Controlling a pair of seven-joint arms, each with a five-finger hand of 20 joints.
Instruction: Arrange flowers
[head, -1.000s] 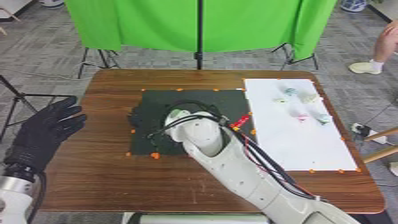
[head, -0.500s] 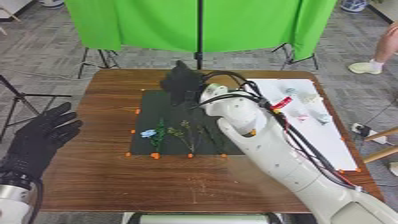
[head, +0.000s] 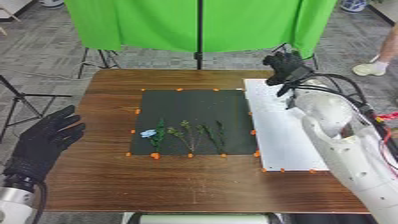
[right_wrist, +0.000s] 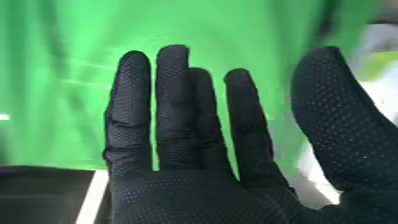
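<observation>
By the table's left edge waits the left hand, fingers loosely extended and apart, nothing in them. Further right, in the near half of the dark mat, lie a blue flower against a leafy stem, then a thin sprig, then a green one. All look light and limber, the bloom easily crushed; I'd pinch each low on its stem. Their lower ends come close to the mat's near edge, so lifting straight up should spare the neighbours. Past them, the white board runs along the table's right side. Near the far right corner is the right hand, fingers straight, thumb well away, holding nothing.
</observation>
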